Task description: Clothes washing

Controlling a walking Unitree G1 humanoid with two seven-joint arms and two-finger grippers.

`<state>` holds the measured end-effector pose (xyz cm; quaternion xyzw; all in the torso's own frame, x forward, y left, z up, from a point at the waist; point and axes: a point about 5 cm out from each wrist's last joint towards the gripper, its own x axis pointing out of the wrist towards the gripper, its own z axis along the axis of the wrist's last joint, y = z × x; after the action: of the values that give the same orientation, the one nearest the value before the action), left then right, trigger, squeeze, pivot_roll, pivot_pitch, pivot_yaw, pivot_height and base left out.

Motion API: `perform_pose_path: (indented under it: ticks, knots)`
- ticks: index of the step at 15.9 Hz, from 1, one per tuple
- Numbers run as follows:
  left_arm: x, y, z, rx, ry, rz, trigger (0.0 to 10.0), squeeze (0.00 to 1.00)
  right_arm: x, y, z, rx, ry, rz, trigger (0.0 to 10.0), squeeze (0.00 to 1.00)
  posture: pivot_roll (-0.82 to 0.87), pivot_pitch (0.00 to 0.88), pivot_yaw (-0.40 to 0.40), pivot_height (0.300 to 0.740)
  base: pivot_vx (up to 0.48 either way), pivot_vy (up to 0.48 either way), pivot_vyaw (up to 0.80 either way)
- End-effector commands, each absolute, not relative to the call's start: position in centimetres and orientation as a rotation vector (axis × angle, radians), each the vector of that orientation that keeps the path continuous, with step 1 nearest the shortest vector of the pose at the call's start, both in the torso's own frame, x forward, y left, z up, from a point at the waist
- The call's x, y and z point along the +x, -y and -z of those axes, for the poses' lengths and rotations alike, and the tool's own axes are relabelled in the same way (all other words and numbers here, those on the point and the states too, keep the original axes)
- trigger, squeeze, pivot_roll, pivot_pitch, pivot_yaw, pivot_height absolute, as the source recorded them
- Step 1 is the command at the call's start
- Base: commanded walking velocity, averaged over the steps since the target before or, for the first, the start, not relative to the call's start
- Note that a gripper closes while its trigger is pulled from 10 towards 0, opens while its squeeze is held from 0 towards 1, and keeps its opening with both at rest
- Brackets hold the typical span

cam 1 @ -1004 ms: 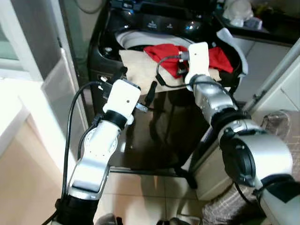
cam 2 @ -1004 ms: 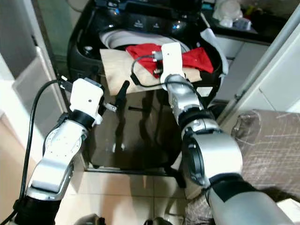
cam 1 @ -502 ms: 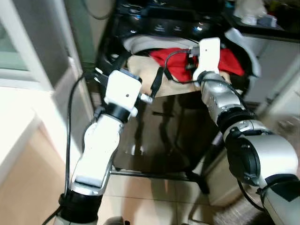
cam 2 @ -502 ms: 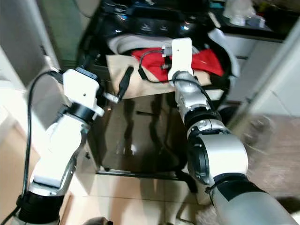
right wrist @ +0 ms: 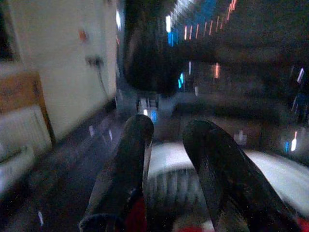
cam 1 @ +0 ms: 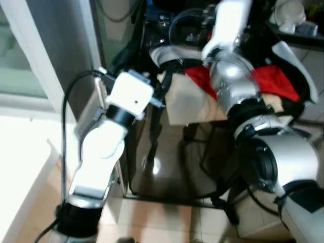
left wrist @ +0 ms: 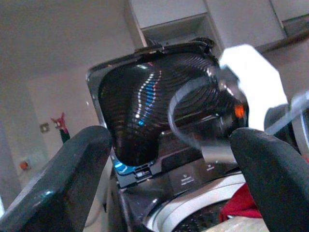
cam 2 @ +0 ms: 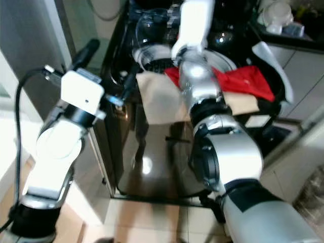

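A black top-loading washing machine (cam 2: 152,167) is seen ahead with its dark lid (left wrist: 145,116) raised. A red garment (cam 1: 273,81) is draped over the front right rim of the tub opening, and a beige cloth (cam 2: 159,98) is hung over the front edge, down the glossy front panel. The right gripper (right wrist: 166,159) is raised above the tub near the control panel; its two black fingers (right wrist: 123,164) are held slightly parted, with a scrap of red fabric seen low between them, though whether it is pinched cannot be told. The left gripper (left wrist: 164,183) is held at the machine's left front corner, just beside the beige cloth, its fingers (left wrist: 63,179) spread wide apart with nothing between them. White items (cam 2: 276,15) are seen on the counter to the right.
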<state>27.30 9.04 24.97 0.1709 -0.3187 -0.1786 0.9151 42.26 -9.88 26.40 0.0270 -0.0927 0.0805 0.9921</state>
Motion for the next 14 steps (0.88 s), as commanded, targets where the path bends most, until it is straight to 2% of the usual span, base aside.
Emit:
perform_pose_path:
  ticks: [1,4,6,8,10,12,14]
  knots:
    - [27.0,-8.4,-25.2,0.345,0.661,0.400,10.0,0.00,42.3,12.3,-25.1,0.058,0.140,-0.116,10.0,0.00,0.10,0.029,-0.064,0.731,0.000,0.000,0.00]
    - [26.8,-8.6,-25.1,0.332,0.649,0.400,10.0,0.00,41.8,15.0,-23.0,0.001,0.082,-0.038,10.0,0.00,0.07,0.056,-0.050,0.731,0.000,0.000,0.00]
    - [26.9,-8.7,-24.9,0.319,0.630,0.405,10.0,0.00,41.7,16.8,-21.5,0.030,-0.010,0.046,10.0,0.00,0.05,0.067,-0.035,0.731,0.000,0.000,0.00]
    - [26.9,-8.7,-24.9,0.327,0.624,0.417,10.0,0.00,41.2,16.8,-22.1,0.033,-0.006,0.005,10.0,0.00,0.05,0.070,-0.029,0.731,0.000,0.000,0.00]
    - [26.9,-8.9,-24.9,0.326,0.617,0.421,10.0,0.00,40.1,18.3,-22.1,0.004,-0.071,0.007,10.0,0.00,0.04,0.070,-0.028,0.731,0.000,0.000,0.00]
    - [27.0,-8.9,-24.8,0.322,0.614,0.430,10.0,0.00,39.8,20.7,-18.4,-0.012,-0.251,0.113,10.0,0.00,0.03,0.054,-0.025,0.731,0.000,0.000,0.00]
    - [27.1,-8.8,-24.9,0.324,0.617,0.439,10.0,0.00,39.5,20.5,-17.0,-0.012,-0.276,0.109,10.0,0.00,0.03,0.046,-0.025,0.731,0.000,0.000,0.00]
